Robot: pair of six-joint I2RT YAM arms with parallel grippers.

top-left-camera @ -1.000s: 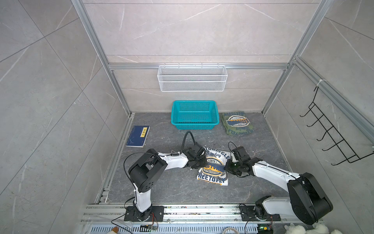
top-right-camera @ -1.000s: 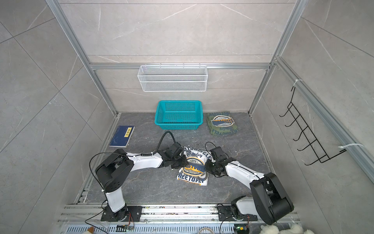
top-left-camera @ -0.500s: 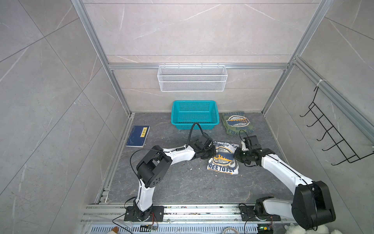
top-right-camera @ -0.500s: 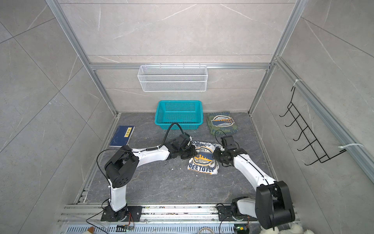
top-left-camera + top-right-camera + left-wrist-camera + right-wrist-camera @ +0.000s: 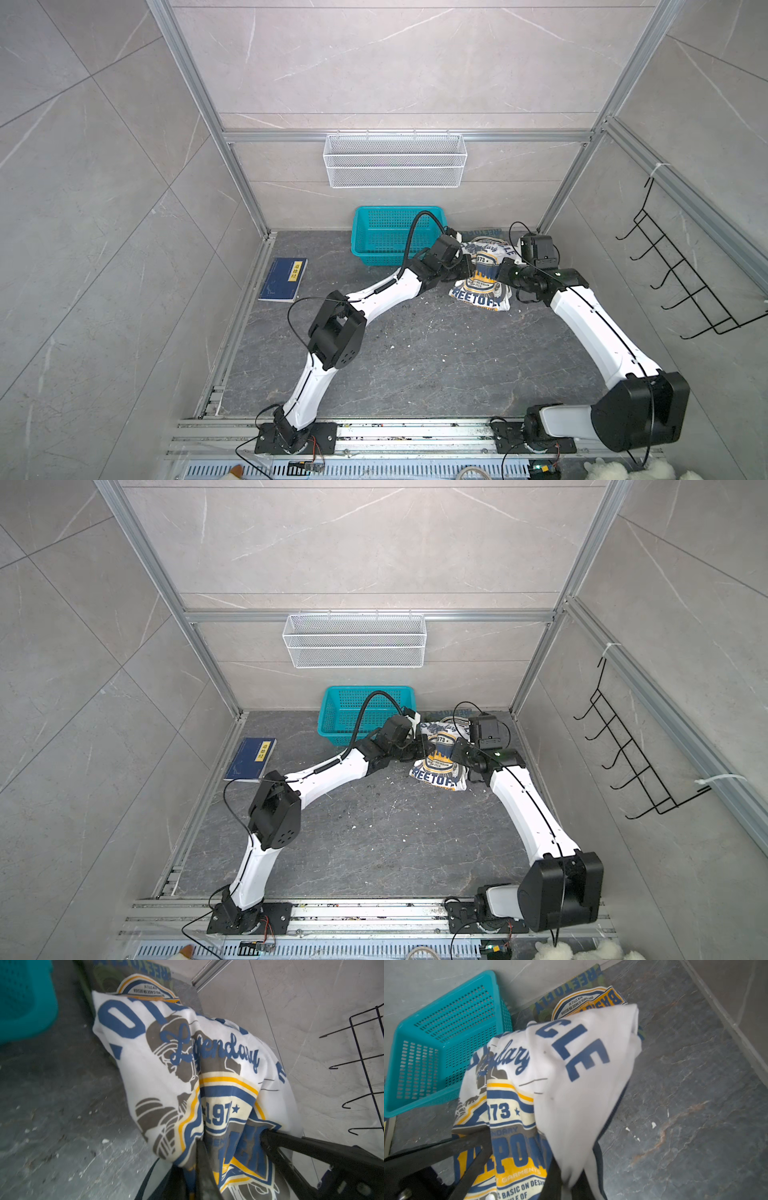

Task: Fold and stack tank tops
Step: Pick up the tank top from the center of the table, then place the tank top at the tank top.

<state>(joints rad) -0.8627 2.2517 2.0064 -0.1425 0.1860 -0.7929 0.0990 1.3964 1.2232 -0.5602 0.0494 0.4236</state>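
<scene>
White tank top (image 5: 482, 276): held bunched between both grippers at the back right of the floor (image 5: 415, 353), just beside the teal basket (image 5: 360, 232). The "1973" badge print is turned upward. The near printed edge is seen low by the floor in both top views.
Olive green tank top (image 5: 485, 231): laid by the back wall and largely covered by the white one, so that only a far strip is seen.
Left gripper (image 5: 234, 1153): pressed together on a fold of the white tank top, on the basket side of the badge.
Right gripper (image 5: 517, 1159): pinched on the opposite side of the same garment.
Blue book (image 5: 284, 279): laid flat by the left rail, well apart from both garments.
</scene>
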